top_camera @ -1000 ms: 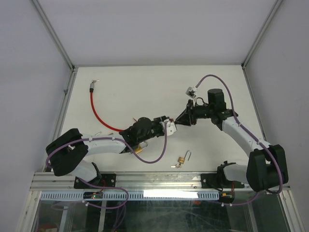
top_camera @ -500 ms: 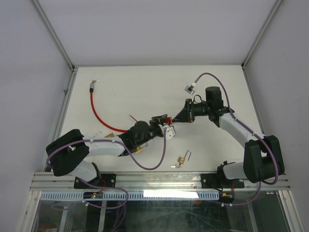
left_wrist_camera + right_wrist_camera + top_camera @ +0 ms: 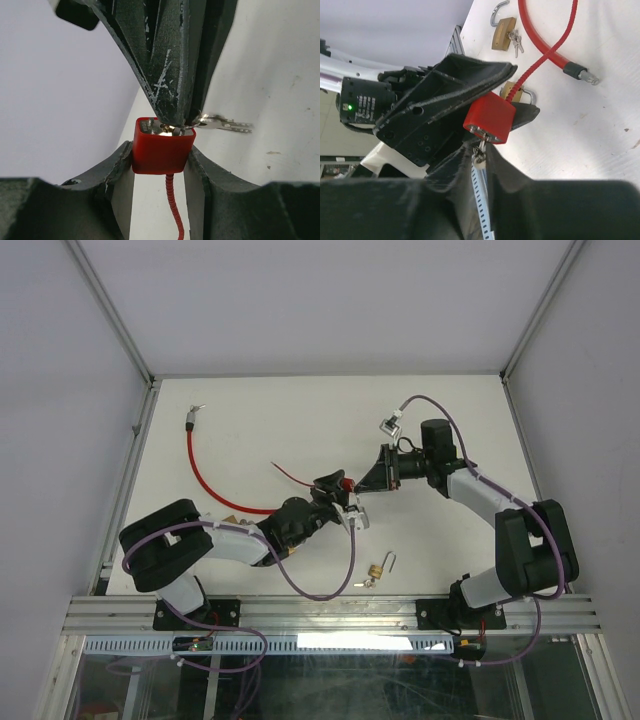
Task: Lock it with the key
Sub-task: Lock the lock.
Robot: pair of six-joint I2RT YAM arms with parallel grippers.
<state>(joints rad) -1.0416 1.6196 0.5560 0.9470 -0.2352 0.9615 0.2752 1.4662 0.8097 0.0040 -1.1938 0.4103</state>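
Observation:
A red lock (image 3: 162, 145) with a red cable (image 3: 545, 45) trailing from it sits between the fingers of my left gripper (image 3: 160, 155), which is shut on its sides. It is held off the table near the middle (image 3: 347, 485). A key (image 3: 481, 147) sticks in the lock's silver face. My right gripper (image 3: 481, 155) comes from the right and is shut on the key's head, its fingertips (image 3: 170, 75) touching the lock's face. A spare key (image 3: 225, 123) hangs off the same ring.
A brass padlock (image 3: 378, 568) with keys lies near the front edge. A second brass padlock (image 3: 512, 92) lies under the left arm. Another, thicker red cable's metal end (image 3: 190, 418) rests at the far left.
My left arm has swung its forearm round and kept the lock held up, the cable trailing from it. The right gripper has moved slightly left and closed on the key.

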